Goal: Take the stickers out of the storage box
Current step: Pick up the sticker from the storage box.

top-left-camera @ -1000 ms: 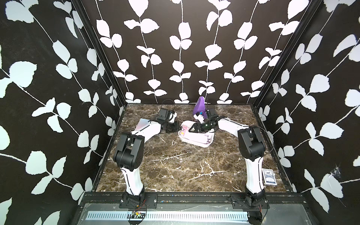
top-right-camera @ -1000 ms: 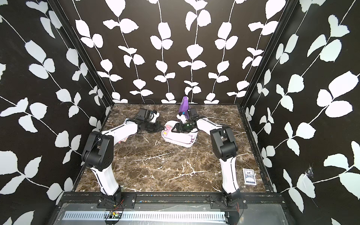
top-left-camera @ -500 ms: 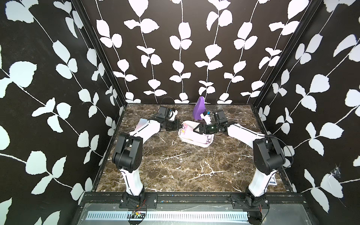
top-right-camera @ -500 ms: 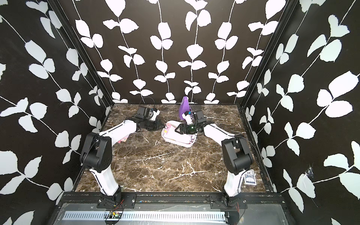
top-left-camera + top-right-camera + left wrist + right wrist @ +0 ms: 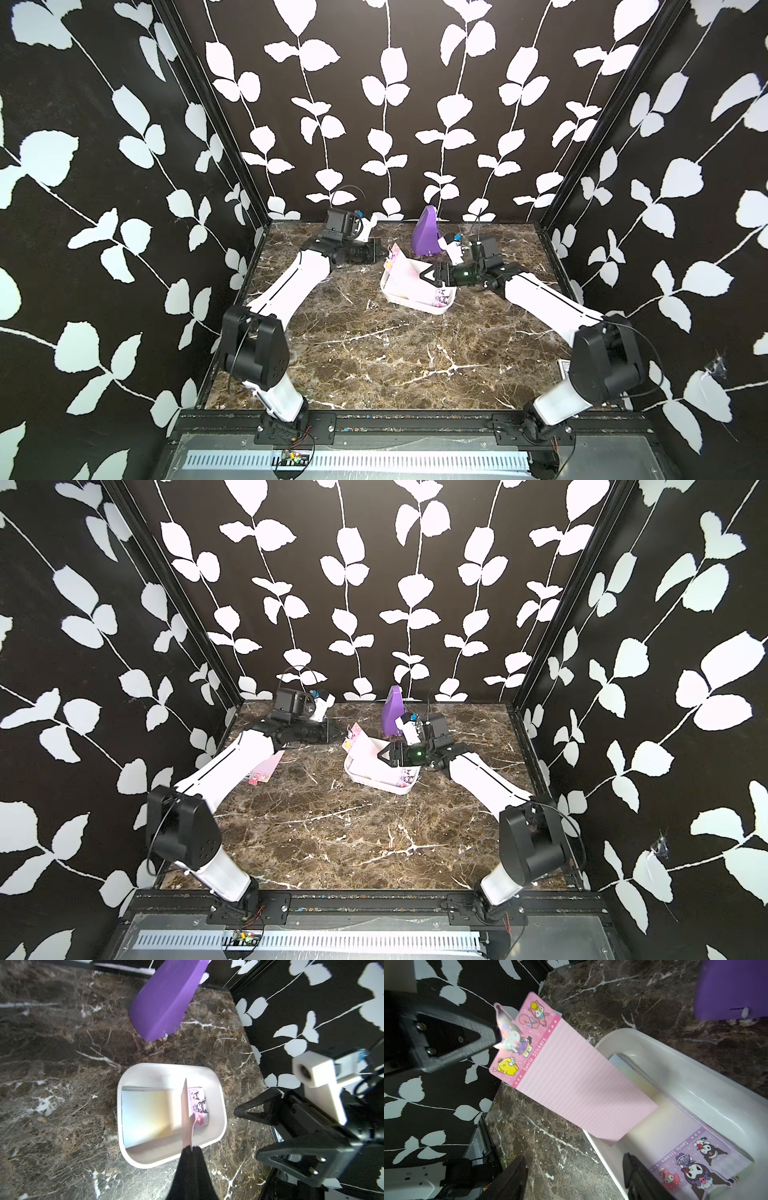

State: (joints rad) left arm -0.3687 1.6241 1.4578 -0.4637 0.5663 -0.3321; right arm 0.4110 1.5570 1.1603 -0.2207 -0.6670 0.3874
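L gripper [image 5: 192,1149] is clamping tight on 1 pink sheet [image 5: 571,1080], pinching its cartoon end. A pale corner is peeking out behind that end, so whether 1 or 2 sheets are in the pinch can't be told. The sheet is slanting up out of the box [image 5: 415,305], plain end dipping inside and cartoon end raised past the rim twd the L arm.

R gripper [image 5: 575,1176] is hovering w/ jaws wide apart & nothing between them. 1 finger is hanging over the box interior, the other over bare table [image 5: 374,357] outside the wall.

Inside the 1 box a stack [image 5: 695,1159] is lying flat, w/ a lilac cartoon sheet on top. More edges are showing beneath it, but the no. can't be counted.

1 loose sheet [image 5: 262,771] is lying on the table beside the L forearm, well apart from the box. 1 purple pyramid [image 5: 426,235] is standing just behind the box. 1 card pack [image 5: 564,368] is peeking out by the R arm's elbow, mostly hidden.
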